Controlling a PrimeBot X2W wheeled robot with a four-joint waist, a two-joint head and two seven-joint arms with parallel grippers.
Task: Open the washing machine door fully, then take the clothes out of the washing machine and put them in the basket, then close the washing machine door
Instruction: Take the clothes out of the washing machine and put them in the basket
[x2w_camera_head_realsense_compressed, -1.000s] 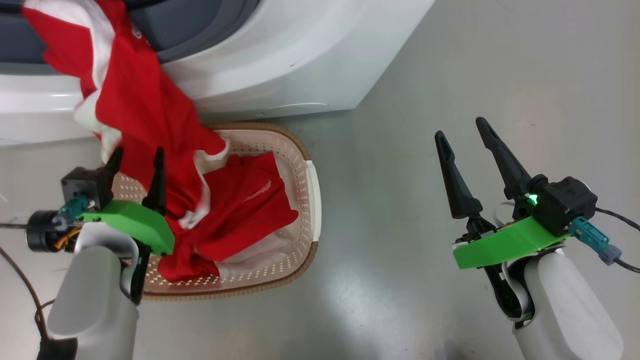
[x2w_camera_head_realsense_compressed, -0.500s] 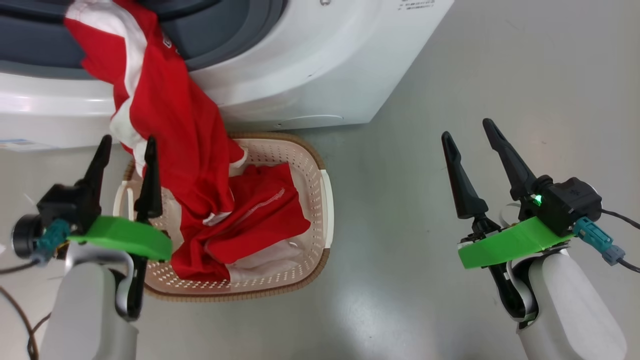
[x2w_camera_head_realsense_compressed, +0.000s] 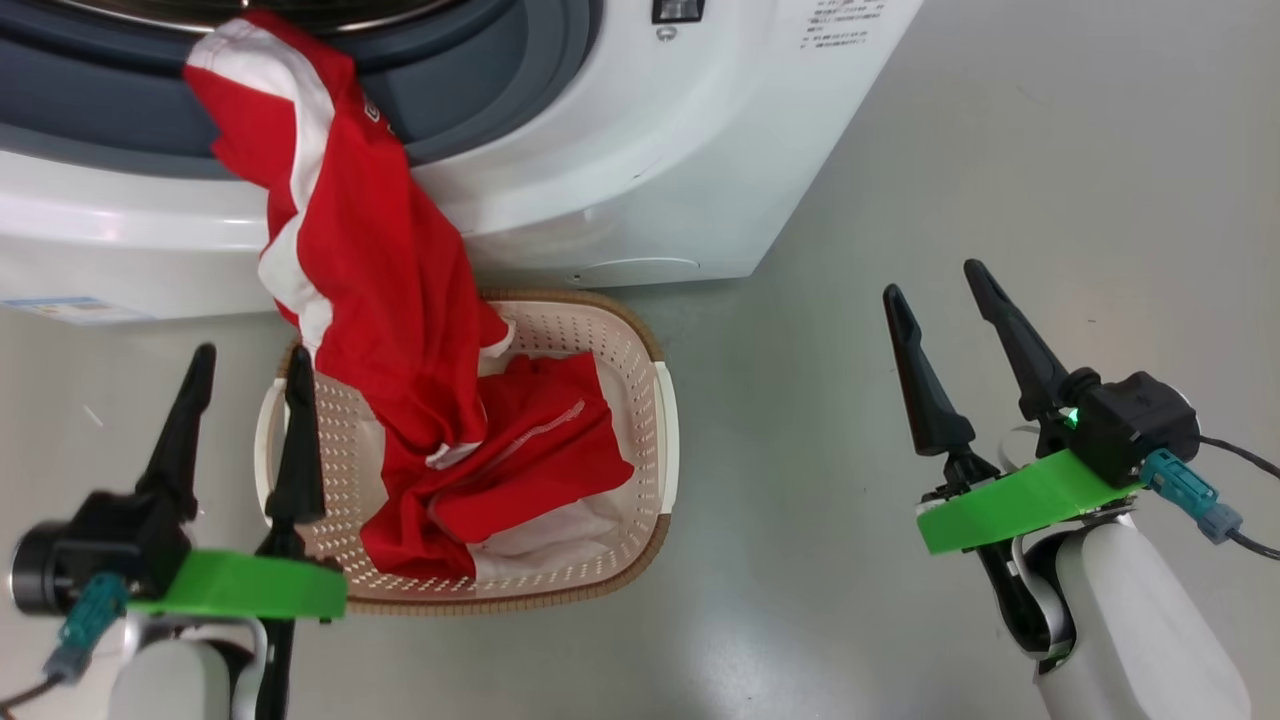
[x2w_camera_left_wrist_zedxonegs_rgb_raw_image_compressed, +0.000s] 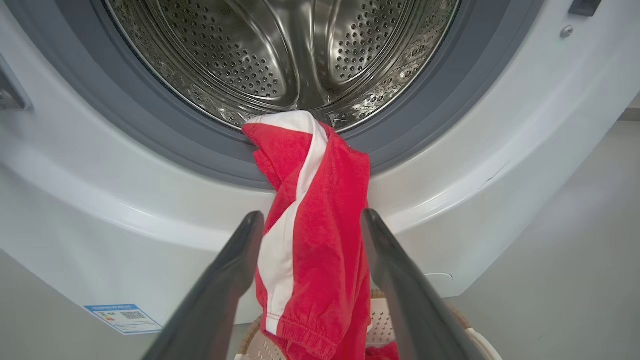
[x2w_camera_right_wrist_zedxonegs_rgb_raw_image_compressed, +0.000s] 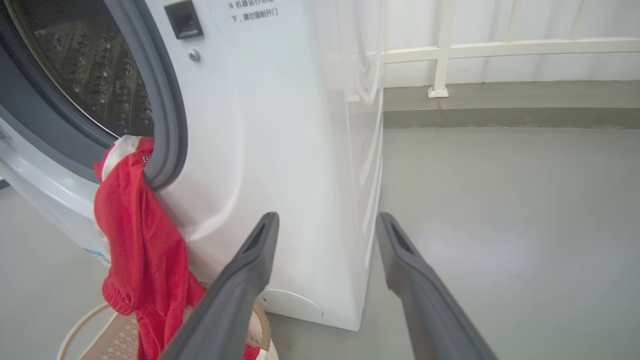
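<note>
Clearly the unloading step is in hand, and only half done. Nearest, the left gripper (x2w_camera_head_realsense_compressed: 250, 352) hovers over the left edge of the basket (x2w_camera_head_realsense_compressed: 622, 400), its fingers spread wide with nothing between them. The right gripper (x2w_camera_head_realsense_compressed: 931, 280), likewise spread and empty, hangs over bare floor (x2w_camera_head_realsense_compressed: 800, 300) well to the right. Just ahead, the basket sits on the floor close against the front of the machine (x2w_camera_head_realsense_compressed: 640, 170); whether they touch I cannot tell. Part of the clothes (x2w_camera_head_realsense_compressed: 380, 300) is bunched inside it, red over some white. The rest of the red garment runs up out of the basket, across the white front, and drapes over the grey ring (x2w_camera_left_wrist_zedxonegs_rgb_raw_image_compressed: 150, 132), its white-striped end lying at the lip of the drum (x2w_camera_left_wrist_zedxonegs_rgb_raw_image_compressed: 280, 55). Beyond that end, no more cloth shows in the part of the drum in view. The next move, I judge, calls for the left gripper to go forward, close on the hanging cloth near the ring, lift it free of the lip and lower it into the basket. Only then does the door come due.
</note>
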